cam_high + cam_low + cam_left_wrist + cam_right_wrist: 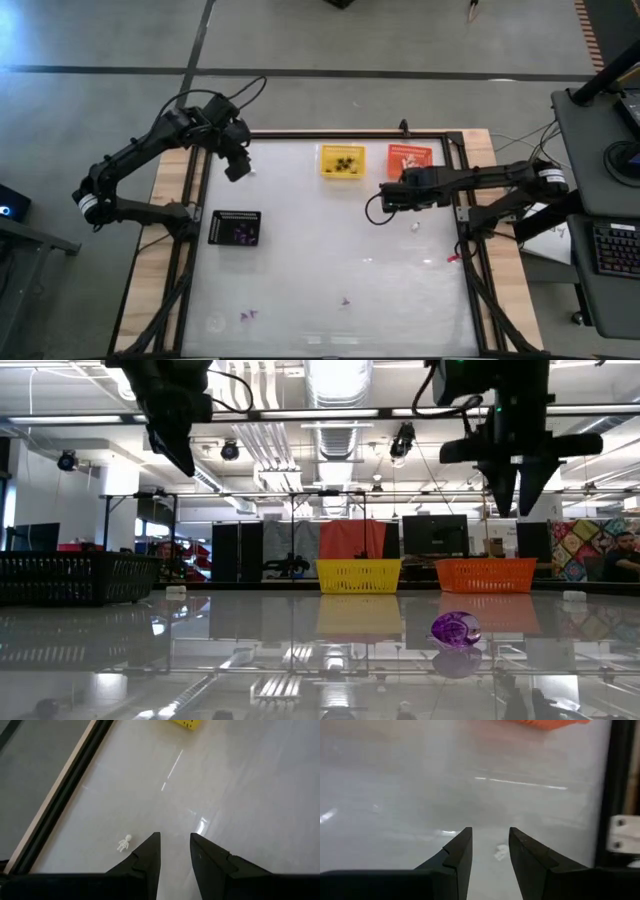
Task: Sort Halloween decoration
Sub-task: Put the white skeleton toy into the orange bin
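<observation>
Bright ceiling strips (335, 380) glare off my glossy table (330, 250); my right wrist's view is hazy, reflections streaking the surface.

Grey concrete floor (330, 40) all around the table, with a dark line running across it at the far side; on the right a dark desk (590, 130) with a keyboard (612, 248); from table height the room behind looks like a big open workshop; long ceiling lights (335, 380) and pipes overhead; dark monitors (435, 535) far back; a colourful patchwork quilt (582, 545) at far right.
</observation>
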Robot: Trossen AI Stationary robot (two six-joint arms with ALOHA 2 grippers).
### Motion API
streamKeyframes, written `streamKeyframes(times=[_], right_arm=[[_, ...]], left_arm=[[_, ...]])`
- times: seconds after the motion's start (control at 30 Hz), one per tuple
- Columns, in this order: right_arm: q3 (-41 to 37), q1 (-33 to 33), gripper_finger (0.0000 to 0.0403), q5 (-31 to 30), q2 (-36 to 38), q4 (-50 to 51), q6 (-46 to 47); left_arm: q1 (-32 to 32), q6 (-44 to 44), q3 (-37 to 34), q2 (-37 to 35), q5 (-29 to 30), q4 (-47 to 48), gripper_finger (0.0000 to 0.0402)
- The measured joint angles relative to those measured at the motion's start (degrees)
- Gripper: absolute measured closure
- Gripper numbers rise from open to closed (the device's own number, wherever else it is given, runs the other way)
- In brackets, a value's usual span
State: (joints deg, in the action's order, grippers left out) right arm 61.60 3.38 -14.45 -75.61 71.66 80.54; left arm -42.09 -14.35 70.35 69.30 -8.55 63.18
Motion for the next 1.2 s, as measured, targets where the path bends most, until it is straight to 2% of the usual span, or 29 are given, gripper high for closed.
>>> streamKeyframes(times=[0.33,0.53,0.93,1.2], right_arm=[[-6.0,0.0,0.0284,0.3,1.0,-3.3,8.1],[-9.6,0.0,0.0284,3.3,0.8,-5.3,8.6],[-17.3,0.0,0.0284,9.0,0.8,-13.9,16.3],[-18.0,-0.5,0.0284,11.2,-2.1,-13.9,19.4]], left_arm=[[0.0,1.4,0.0,0.0,0.0,-0.2,0.0314],[0.0,1.9,0.0,0.0,0.0,-0.2,0.0314],[0.0,2.9,0.0,0.0,0.0,-0.5,0.0314],[0.0,3.1,0.0,0.0,0.0,-0.6,0.0314]])
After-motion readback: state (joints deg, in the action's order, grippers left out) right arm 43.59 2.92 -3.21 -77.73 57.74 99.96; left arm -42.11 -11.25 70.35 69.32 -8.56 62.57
